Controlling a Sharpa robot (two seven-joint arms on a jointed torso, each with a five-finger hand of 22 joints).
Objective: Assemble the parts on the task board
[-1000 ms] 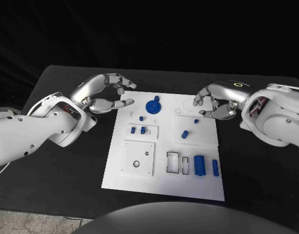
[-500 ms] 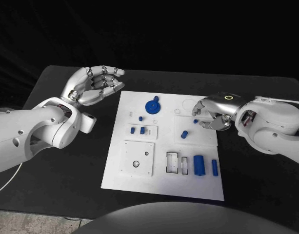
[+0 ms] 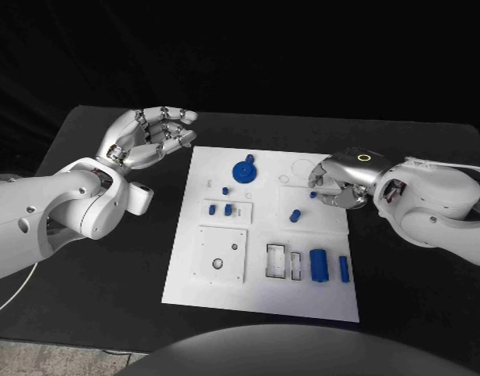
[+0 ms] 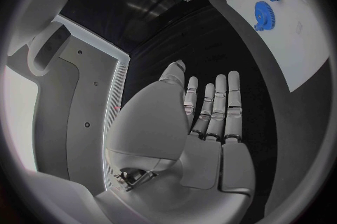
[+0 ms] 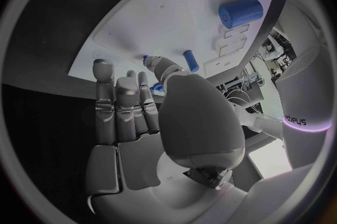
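1. Your left hand hangs raised over the black table, off the task board's far-left corner. Its fingers are loosely curled, grasping nothing; the left wrist view shows the palm bare.
2. Your right hand sits at the board's right edge, fingertips down on the white surface. The right wrist view shows a small blue part right at the thumb and fingers; you cannot tell whether it is pinched or only touched.
3. Just inboard of that right hand stands a short blue peg.
4. Between your two hands, nearer the left, the blue gear sits on the board.
5. Below the gear, toward the robot, small blue pegs stand in a raised white block.
6. Further toward the robot from the right hand, a blue cylinder and a slimmer blue bar lie side by side, beside two rectangular slots.
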